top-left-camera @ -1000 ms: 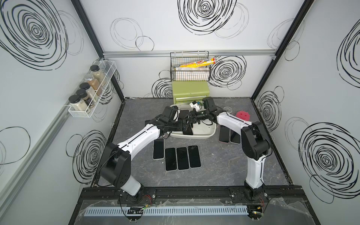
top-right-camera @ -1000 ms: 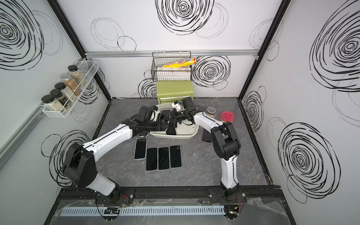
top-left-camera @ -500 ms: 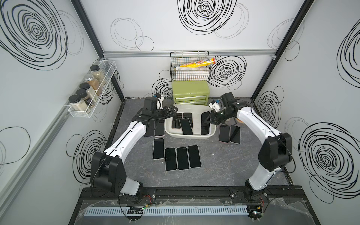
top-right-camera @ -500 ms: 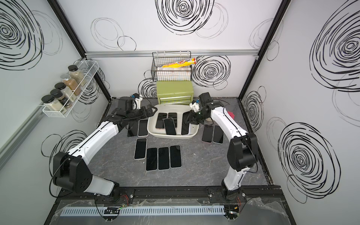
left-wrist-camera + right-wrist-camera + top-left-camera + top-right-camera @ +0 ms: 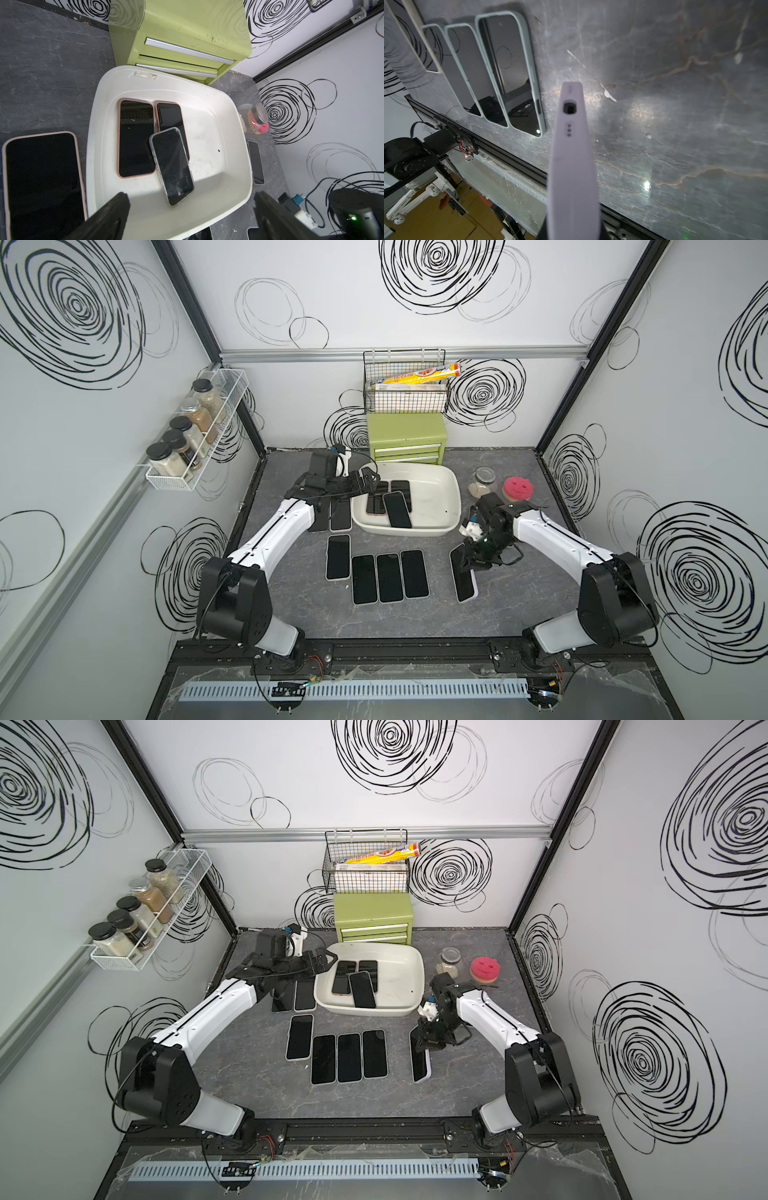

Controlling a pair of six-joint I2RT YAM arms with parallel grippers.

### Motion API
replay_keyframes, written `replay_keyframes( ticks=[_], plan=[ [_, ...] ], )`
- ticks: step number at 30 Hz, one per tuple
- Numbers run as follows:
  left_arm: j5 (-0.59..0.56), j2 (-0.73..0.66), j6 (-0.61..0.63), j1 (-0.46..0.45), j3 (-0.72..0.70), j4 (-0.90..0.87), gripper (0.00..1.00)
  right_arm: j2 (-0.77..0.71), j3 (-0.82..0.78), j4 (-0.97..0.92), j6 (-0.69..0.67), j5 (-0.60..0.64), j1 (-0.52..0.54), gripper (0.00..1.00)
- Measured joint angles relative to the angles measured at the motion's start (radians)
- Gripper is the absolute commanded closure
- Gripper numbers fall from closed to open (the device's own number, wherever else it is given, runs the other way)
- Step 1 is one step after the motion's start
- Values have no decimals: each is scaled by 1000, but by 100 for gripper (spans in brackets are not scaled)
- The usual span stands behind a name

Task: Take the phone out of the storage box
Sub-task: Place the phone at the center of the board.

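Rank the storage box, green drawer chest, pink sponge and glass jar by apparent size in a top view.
1. storage box
2. green drawer chest
3. pink sponge and glass jar: they look about alike, so not ranked.

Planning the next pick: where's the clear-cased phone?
In both top views, the clear-cased phone lies in the left half of the storage box, slanted across two pink-cased phones.

storage box (image 5: 434, 499) before drawer chest (image 5: 405, 435) | phones (image 5: 397, 509) inside, apparently three | phone row (image 5: 390, 577) before box
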Motion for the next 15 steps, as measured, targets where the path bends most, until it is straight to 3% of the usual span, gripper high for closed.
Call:
replay_keyframes(
  ticks=[8,15],
  plan=[
    [0,0,0,0,-10,4,1,48,-94,344,134,-77,8,100],
    [0,0,0,0,-50,3,1,104,-151,501,166,-148,6,100]
  ],
)
